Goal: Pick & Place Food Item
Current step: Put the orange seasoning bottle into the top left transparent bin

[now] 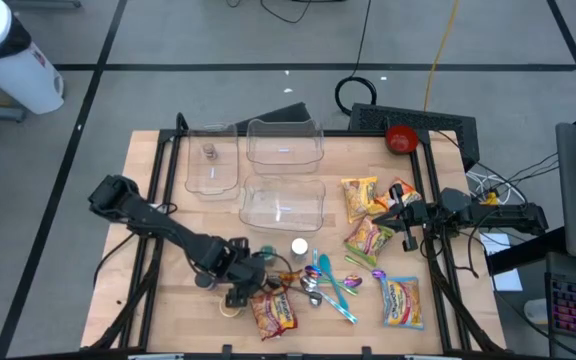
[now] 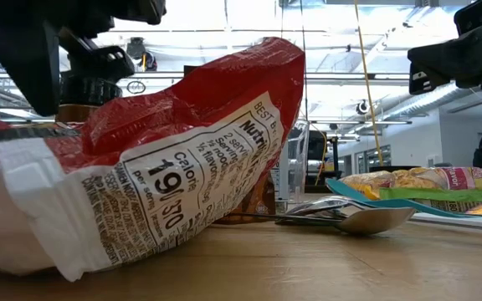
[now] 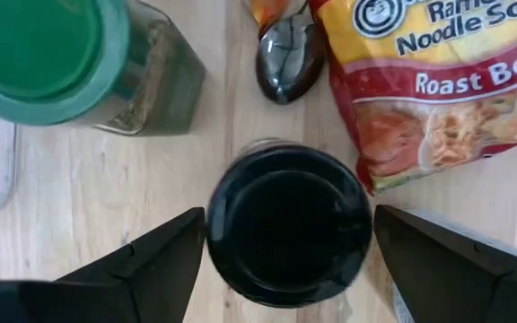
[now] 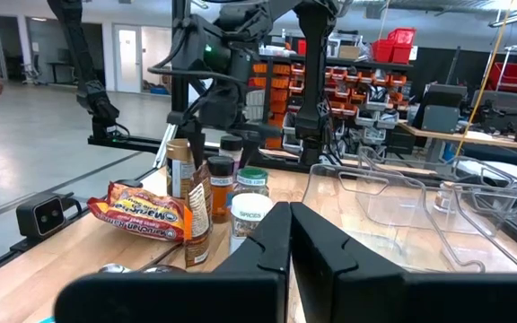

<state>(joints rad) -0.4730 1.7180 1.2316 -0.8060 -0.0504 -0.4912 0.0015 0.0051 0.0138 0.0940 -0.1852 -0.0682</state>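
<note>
My left gripper (image 3: 285, 242) hangs over the near-left part of the table (image 1: 158, 300), its fingers (image 3: 151, 260) spread wide to either side of a black-lidded jar (image 3: 287, 224) and, as far as I can tell, not yet pressing on it; nothing is held. My right gripper (image 4: 287, 242) waits pinched shut above the right side of the table, near the yellow noodle packets (image 1: 360, 195). I take the jar to be the food item I am after, and the clear containers (image 1: 283, 205) at the far middle to be where it should go, though that is my guess from the task alone. The trouble is the crowding. Just beside the jar on one side lies the red Roast Beef ramen packet (image 3: 438, 90), and its edge sits very close to one of my fingers; if I shut now I could pinch the wrapper along with the jar, or drag the packet when I lift. A green-lidded spice jar (image 3: 70, 63) stands near on the other side, and a spoon (image 3: 287, 63) lies just beyond; a sideways nudge could tip the one or skid the other. The jar is round and smooth, so a grip off its middle may squirt it out or let it twist. I judge I should centre first, then close squarely and lift straight up before carrying it off.
</note>
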